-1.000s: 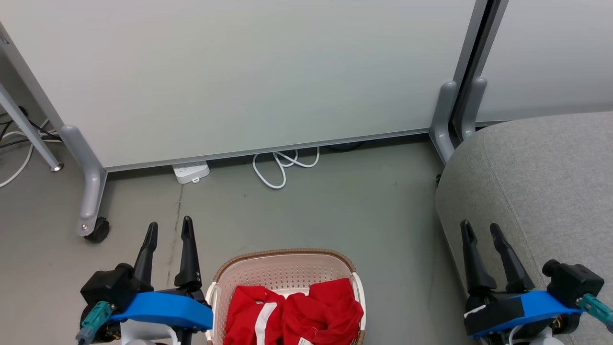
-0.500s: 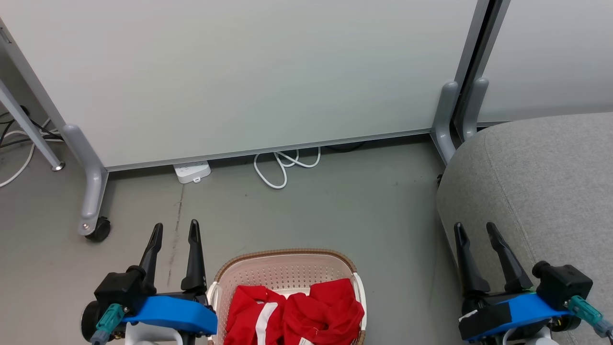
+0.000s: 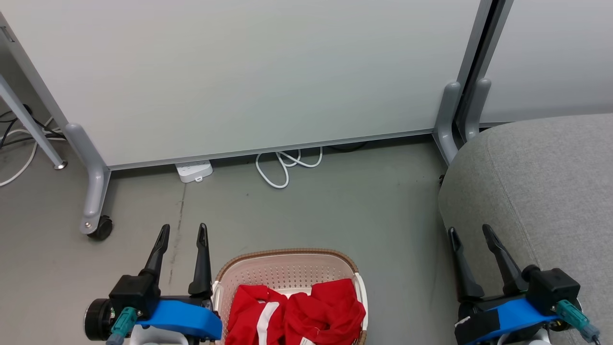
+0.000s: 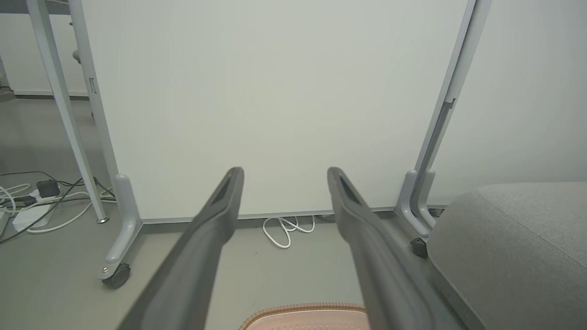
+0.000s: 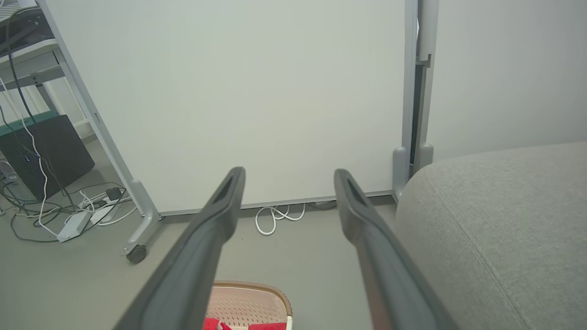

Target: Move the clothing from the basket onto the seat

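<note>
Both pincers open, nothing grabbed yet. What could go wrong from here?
1. The clothing lies bunched as one heap in the basket; a single grab may lift both pieces or trail one over the rim.
2. The left pincer stands right beside the basket; reaching in could shove or tip it.
3. The right pincer sits by the near edge of the seat; a carry across may snag there or drop fabric short.
</note>
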